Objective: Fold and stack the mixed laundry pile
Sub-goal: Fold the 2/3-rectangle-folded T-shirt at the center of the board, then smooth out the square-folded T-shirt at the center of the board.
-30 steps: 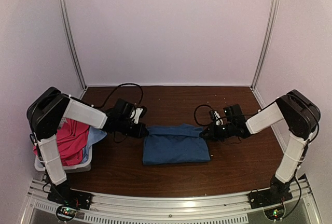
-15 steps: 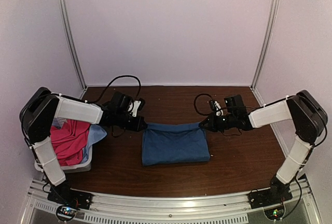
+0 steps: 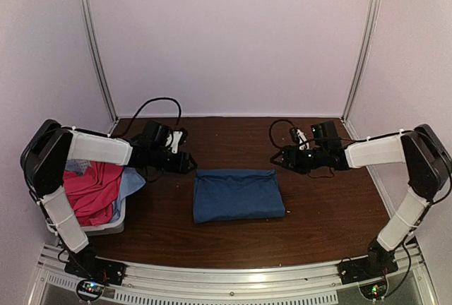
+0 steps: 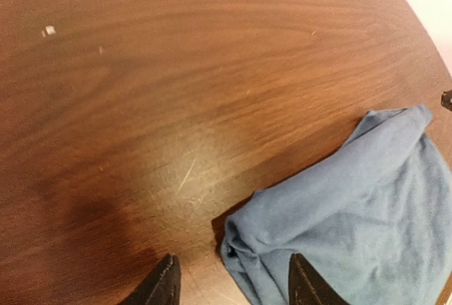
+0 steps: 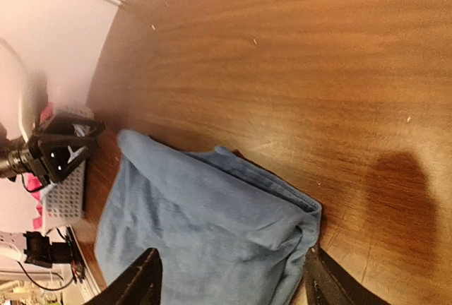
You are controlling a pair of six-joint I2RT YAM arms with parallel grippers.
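Observation:
The dark blue T-shirt (image 3: 236,195) lies folded in a flat rectangle at the middle of the table. My left gripper (image 3: 189,166) hovers open just off its far left corner; in the left wrist view (image 4: 236,287) that corner (image 4: 339,213) rests on the wood between the spread fingers. My right gripper (image 3: 277,158) stands open over the far right corner, and the right wrist view (image 5: 233,284) has the shirt (image 5: 205,227) lying loose below the jaws. The magenta-pink shirt (image 3: 95,192) and the pale light-blue cloth (image 3: 132,183) sit in the basket at the left.
The white slotted basket (image 3: 88,229) stands at the table's left edge beside the left arm. Dark wood table (image 3: 318,213) is bare around the shirt. Cables loop behind both wrists near the back wall.
Both grippers were shut on the shirt's far corners; they have opened, let go and drawn back toward the rear. The shirt's far edge has settled in a puffy fold.

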